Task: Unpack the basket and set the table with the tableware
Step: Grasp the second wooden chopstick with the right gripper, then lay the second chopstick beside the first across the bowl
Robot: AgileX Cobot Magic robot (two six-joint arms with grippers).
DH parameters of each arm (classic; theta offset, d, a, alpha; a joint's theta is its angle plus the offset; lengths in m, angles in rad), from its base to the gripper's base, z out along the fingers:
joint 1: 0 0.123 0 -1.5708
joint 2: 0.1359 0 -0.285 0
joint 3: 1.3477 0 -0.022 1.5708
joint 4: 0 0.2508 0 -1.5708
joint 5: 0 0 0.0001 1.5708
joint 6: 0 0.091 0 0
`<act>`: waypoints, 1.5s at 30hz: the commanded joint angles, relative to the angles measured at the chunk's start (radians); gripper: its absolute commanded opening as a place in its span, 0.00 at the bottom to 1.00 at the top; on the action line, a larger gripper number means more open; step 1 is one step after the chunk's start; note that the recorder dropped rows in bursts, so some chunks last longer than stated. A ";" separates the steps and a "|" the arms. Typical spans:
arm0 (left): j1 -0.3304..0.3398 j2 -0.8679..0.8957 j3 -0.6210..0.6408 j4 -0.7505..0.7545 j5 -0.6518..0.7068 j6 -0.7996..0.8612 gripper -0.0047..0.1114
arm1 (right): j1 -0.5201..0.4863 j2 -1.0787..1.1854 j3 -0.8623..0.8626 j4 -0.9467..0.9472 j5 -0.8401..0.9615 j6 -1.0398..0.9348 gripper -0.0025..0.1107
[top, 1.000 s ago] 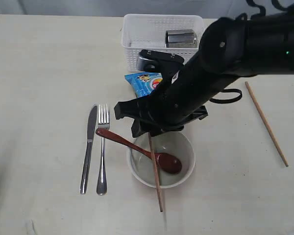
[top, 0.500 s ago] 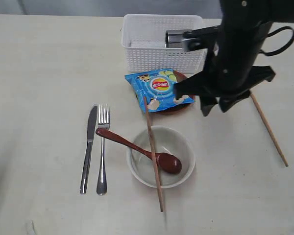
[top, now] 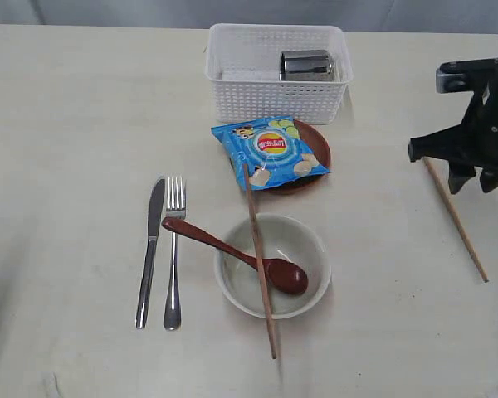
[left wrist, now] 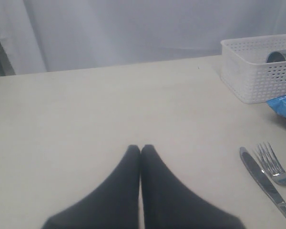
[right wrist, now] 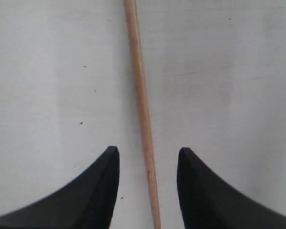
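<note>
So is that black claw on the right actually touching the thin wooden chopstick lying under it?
Apart. The right wrist view shows the right gripper open, pale table visible between each finger and the chopstick.

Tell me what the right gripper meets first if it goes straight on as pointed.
Probably the loose chopstick on the table, lying between the right gripper's open jaws; height unclear.

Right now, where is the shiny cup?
In the exterior view the steel cup lies inside the white basket, toward its right side, beyond the chip bag.
</note>
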 commanded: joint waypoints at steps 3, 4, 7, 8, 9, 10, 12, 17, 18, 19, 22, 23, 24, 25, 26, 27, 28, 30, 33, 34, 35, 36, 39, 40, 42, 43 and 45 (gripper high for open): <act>0.001 -0.003 0.004 -0.004 -0.002 0.004 0.04 | -0.023 0.110 0.007 -0.018 -0.042 -0.196 0.36; 0.001 -0.003 0.004 -0.004 -0.002 0.004 0.04 | -0.023 0.125 0.007 -0.018 -0.055 -0.194 0.36; 0.001 -0.003 0.004 -0.004 -0.002 0.004 0.04 | -0.023 0.157 0.007 -0.018 -0.110 -0.194 0.36; 0.001 -0.003 0.004 -0.004 -0.002 0.004 0.04 | -0.023 0.166 0.007 -0.018 -0.126 -0.194 0.36; 0.001 -0.003 0.004 -0.004 -0.002 0.004 0.04 | -0.023 0.175 0.007 -0.018 -0.136 -0.194 0.36; 0.001 -0.003 0.004 -0.004 -0.002 0.004 0.04 | -0.023 0.185 0.007 -0.018 -0.148 -0.194 0.36; 0.001 -0.003 0.004 -0.004 -0.002 0.004 0.04 | -0.023 0.200 0.007 -0.023 -0.161 -0.194 0.36; 0.001 -0.003 0.004 -0.004 -0.002 0.004 0.04 | -0.023 0.228 0.007 -0.025 -0.168 -0.196 0.27; 0.001 -0.003 0.004 -0.004 -0.002 0.004 0.04 | -0.023 0.231 0.007 -0.025 -0.161 -0.196 0.20; 0.001 -0.003 0.004 -0.004 -0.002 0.004 0.04 | -0.023 0.231 0.007 -0.025 -0.155 -0.196 0.14; 0.001 -0.003 0.004 -0.004 -0.002 0.004 0.04 | -0.023 0.231 0.007 -0.022 -0.126 -0.196 0.02; 0.001 -0.003 0.004 -0.004 -0.002 0.004 0.04 | -0.023 0.231 0.007 -0.022 -0.116 -0.196 0.02; 0.001 -0.003 0.004 -0.004 -0.002 0.004 0.04 | -0.023 0.231 0.007 -0.015 -0.105 -0.196 0.02; 0.001 -0.003 0.004 -0.004 -0.002 0.004 0.04 | -0.023 0.229 0.007 -0.008 -0.091 -0.196 0.02; 0.001 -0.003 0.004 -0.004 -0.002 0.004 0.04 | -0.023 0.226 0.007 0.009 -0.078 -0.196 0.02; 0.001 -0.003 0.004 -0.004 -0.002 0.004 0.04 | -0.023 0.220 0.007 0.016 -0.071 -0.196 0.02; 0.001 -0.003 0.004 -0.004 -0.002 0.004 0.04 | -0.023 0.210 0.007 0.026 -0.066 -0.196 0.02; 0.001 -0.003 0.004 -0.004 -0.002 0.004 0.04 | -0.023 0.180 0.007 0.063 -0.055 -0.207 0.02; 0.001 -0.003 0.004 -0.004 -0.002 0.004 0.04 | -0.023 0.061 0.007 0.205 -0.039 -0.264 0.02; 0.001 -0.003 0.004 -0.004 -0.002 0.004 0.04 | -0.023 0.039 0.007 0.240 -0.031 -0.279 0.02; 0.001 -0.003 0.004 -0.004 -0.002 0.004 0.04 | -0.023 -0.012 0.007 0.325 -0.002 -0.321 0.02; 0.001 -0.003 0.004 -0.004 -0.002 0.004 0.04 | -0.023 -0.032 0.007 0.362 0.011 -0.340 0.02; 0.001 -0.003 0.004 -0.004 -0.002 0.004 0.04 | -0.013 -0.141 0.036 0.582 0.049 -0.432 0.02; 0.001 -0.003 0.004 -0.004 -0.002 0.004 0.04 | 0.004 -0.164 0.054 0.625 0.049 -0.434 0.02; 0.001 -0.003 0.004 -0.004 -0.002 0.004 0.04 | 0.062 -0.192 0.092 0.680 0.049 -0.434 0.02; 0.001 -0.003 0.004 -0.004 -0.002 0.004 0.04 | 0.101 -0.196 0.112 0.706 0.049 -0.434 0.02; 0.001 -0.003 0.004 -0.004 -0.002 0.004 0.04 | 0.190 -0.196 0.141 0.762 0.032 -0.434 0.02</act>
